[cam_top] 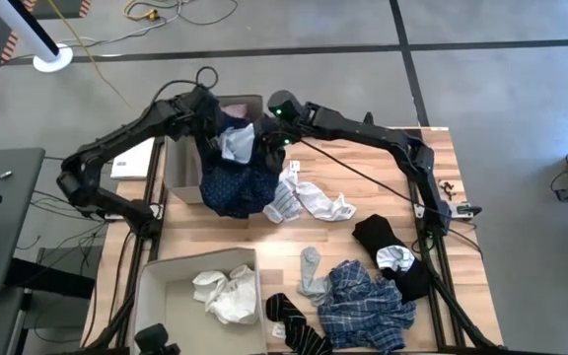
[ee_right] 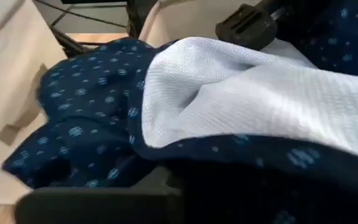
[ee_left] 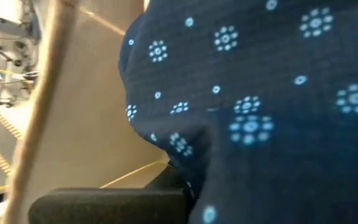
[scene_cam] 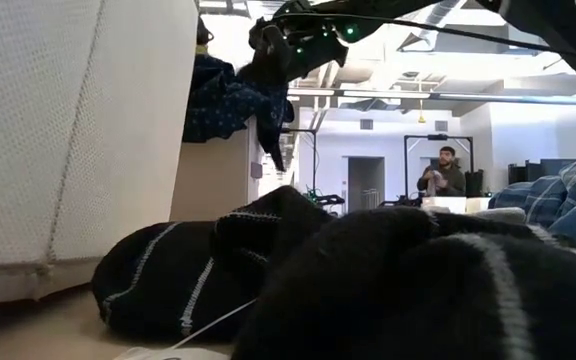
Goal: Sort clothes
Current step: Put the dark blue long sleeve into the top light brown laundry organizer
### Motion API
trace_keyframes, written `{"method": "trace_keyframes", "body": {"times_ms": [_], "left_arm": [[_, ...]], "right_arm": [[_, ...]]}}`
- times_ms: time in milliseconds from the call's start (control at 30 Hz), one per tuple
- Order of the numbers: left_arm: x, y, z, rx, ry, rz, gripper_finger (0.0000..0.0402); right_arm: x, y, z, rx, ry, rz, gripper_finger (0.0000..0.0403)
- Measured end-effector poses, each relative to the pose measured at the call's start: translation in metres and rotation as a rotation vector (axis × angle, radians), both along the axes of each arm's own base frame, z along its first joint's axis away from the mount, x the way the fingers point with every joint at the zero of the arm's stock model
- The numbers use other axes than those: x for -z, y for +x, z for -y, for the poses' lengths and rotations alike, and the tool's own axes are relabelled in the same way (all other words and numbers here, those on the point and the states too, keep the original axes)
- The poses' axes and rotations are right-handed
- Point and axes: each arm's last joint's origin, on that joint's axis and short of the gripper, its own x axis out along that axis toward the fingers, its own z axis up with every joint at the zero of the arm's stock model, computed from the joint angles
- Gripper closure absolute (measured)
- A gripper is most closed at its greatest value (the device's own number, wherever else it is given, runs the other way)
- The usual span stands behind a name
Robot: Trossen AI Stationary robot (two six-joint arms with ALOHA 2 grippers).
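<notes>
Together at the far box: two grippers meeting over one navy dotted garment

Up close, the left gripper (cam_top: 208,118) is pinching its fingers together on the navy dotted garment (cam_top: 237,182), whose cloth is filling the left wrist view. The right gripper (cam_top: 267,136) is sitting just beside it against the same garment; whether its fingers are gripping or spreading, the pictures are not showing. A pale lining (ee_right: 253,99) is turning outward from the navy cloth.

That garment is draping over the rim of the far cardboard box (cam_top: 180,173), hanging in the air above the table (cam_top: 215,232), its long axis running from the box toward the near table edge.

Outward from there, counting:
- one blue-white striped garment (cam_top: 284,200) lying beside one white garment (cam_top: 325,204)
- one black garment (cam_top: 375,235) with a white piece (cam_top: 395,258) on it, near the right edge
- one grey sock (cam_top: 310,271), lying lengthwise toward the near edge
- one blue plaid garment (cam_top: 363,306), crumpled, just beside the sock
- dark striped socks (cam_top: 297,325), number unclear, at the near edge
- one bundle of white clothes (cam_top: 227,293) inside the near cardboard box (cam_top: 151,286)

Two boxes in all. Beyond the table, one person (scene_cam: 443,172) is standing in the room
</notes>
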Motion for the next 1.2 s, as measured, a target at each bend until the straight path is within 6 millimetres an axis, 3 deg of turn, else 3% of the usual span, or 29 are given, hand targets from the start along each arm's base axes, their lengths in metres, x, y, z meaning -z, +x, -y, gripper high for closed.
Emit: {"method": "trace_keyframes", "body": {"times_ms": [367,600,900,1200], "left_arm": [[0.000,-0.002,-0.003,-0.004,-0.019,0.034,0.0393],[0.000,-0.002,-0.002,-0.004,-0.023,0.032,0.0392],[-0.017,-0.002,-0.002,-0.020,-0.002,0.070,0.0330],[-0.041,-0.006,0.003,-0.032,-0.022,0.115,0.0251]], "right_arm": [[-0.042,-0.033,-0.022,0.008,-0.023,-0.059,0.0179],[-0.062,-0.054,-0.053,-0.068,-0.075,-0.129,0.0155],[-0.041,-0.057,-0.088,-0.109,-0.169,-0.353,0.0155],[-0.011,-0.038,-0.121,-0.139,-0.470,-0.327,0.0155]]}}
